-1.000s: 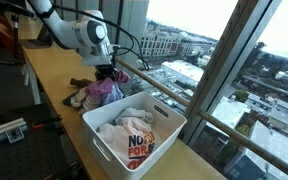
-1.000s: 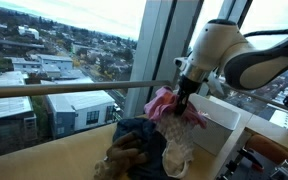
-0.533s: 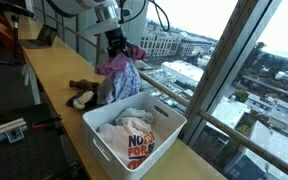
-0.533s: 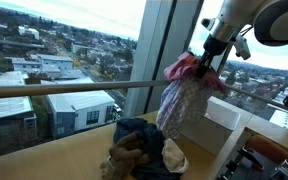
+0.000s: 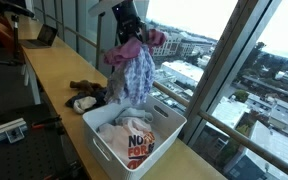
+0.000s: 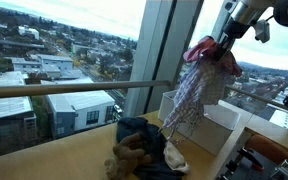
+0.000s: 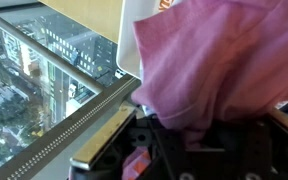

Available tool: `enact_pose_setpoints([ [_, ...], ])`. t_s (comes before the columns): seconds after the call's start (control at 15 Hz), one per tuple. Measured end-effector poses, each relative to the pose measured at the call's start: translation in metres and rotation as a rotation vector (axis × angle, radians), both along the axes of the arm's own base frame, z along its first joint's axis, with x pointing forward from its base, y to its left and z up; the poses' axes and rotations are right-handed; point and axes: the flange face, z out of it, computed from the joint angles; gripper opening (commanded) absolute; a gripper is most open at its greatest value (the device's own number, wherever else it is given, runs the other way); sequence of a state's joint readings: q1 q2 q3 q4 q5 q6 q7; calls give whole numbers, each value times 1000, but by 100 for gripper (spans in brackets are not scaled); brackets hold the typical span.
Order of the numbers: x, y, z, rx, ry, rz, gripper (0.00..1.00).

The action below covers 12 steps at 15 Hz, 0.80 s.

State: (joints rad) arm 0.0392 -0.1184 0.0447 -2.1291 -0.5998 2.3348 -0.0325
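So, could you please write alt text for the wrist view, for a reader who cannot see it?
A pink garment hangs bunched from the shut gripper, filling most of the frame. Left of it run a window rail and city rooftops far below.

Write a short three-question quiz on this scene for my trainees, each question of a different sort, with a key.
1. True or false: the gripper is shut on the pink garment, which hangs down from it.
2. Multiple choice: what lies in the white bin?
A) a white shirt with red print
B) a pair of shoes
C) a stack of plates
3. Fill the blank: the pile of clothes lies on the wooden counter, ____ the bin.

Key: 1 true; 2 A; 3 beside.
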Motion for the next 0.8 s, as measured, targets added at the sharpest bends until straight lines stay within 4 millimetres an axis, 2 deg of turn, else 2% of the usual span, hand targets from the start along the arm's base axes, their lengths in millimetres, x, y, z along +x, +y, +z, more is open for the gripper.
enact_pose_setpoints([
  [0.2, -9, -15, 25, -7, -29, -32, 0],
  [0.6, -42, -34, 98, -33, -97, -74, 0],
  [0.8, -57, -45, 128, -34, -131, -92, 0],
])
